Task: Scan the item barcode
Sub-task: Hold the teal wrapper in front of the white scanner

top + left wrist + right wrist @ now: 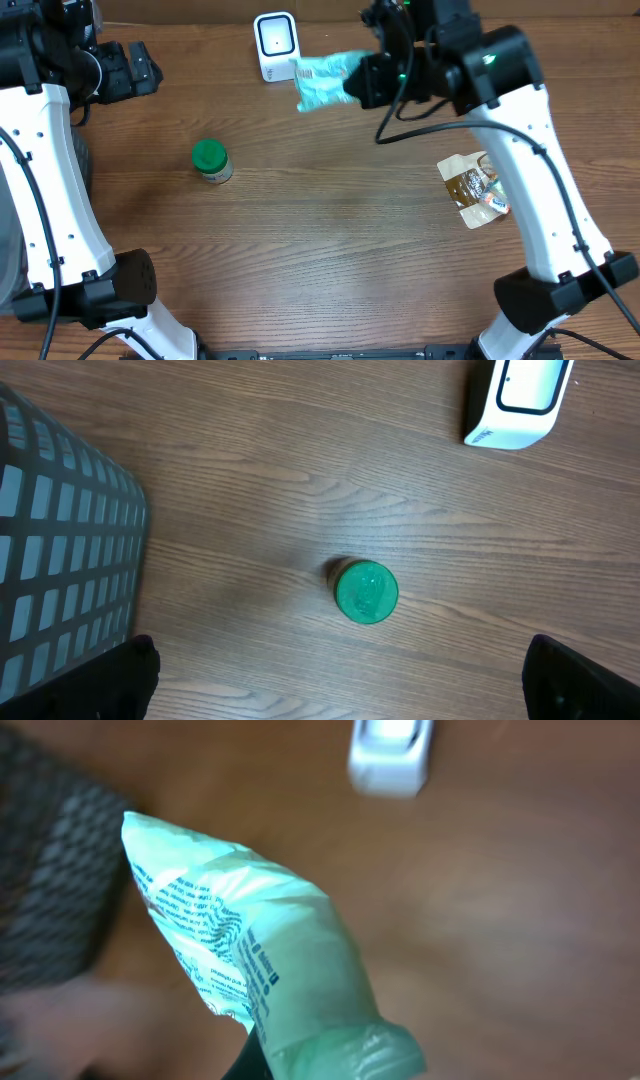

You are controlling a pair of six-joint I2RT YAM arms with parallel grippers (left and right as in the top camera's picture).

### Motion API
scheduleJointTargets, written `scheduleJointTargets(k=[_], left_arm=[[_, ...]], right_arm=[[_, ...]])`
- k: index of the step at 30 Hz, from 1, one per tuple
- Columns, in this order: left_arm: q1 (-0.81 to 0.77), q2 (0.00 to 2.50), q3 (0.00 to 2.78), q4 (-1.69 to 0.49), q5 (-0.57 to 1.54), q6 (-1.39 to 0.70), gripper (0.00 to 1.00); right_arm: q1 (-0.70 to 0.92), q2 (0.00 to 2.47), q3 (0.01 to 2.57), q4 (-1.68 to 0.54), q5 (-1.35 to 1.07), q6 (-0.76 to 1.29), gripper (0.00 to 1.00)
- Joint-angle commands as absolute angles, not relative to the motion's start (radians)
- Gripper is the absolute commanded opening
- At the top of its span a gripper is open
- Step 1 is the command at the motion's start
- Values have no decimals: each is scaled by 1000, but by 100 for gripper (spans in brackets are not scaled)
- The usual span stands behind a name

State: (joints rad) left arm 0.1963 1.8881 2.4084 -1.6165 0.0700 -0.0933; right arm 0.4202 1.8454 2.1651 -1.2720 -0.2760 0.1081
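Beside the white scanner (274, 45), far side of the tabletop: one pale green pouch (322, 80), held aloft, pinched at one end by my right gripper (358, 82), jaws closed on it. Left gripper (130, 68): wide open, empty, well apart. Hazards, as I judge them: limp film may sag or crease and hide the barcode; print may face away from the scanner; pouch may slip from its end-grip.
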Motion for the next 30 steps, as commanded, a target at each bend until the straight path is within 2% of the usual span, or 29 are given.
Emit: scheduleJointTargets(k=[1,5,10,15,18,21,24,30], left_arm=[[189,1885,2410,-1615,64,-74,100],[189,1885,2409,-1615,64,-74,100],[189,1885,2410,-1615,64,-74,99],[189,1885,2409,-1615,64,-74,100],[189,1885,2409,-1616,64,-74,99],[189,1885,2410,-1615,64,-74,100],[189,1885,2409,-1615,64,-74,99],[189,1885,2409,-1615,64,-74,100]], right_arm=[[489,1857,2186,-1167,139,102,4],[562,1939,2178,-915,432,-25,4],[588,2091,2178,-619,588,-246,4],[590,2262,2178,-269,735,-553,4],[590,2358,2178,-75,748,-783,4],[596,2424,2178,67,741,-913,4],[599,2470,2178,159,708,-955,4],[605,2515,2178,173,641,-955,4]])
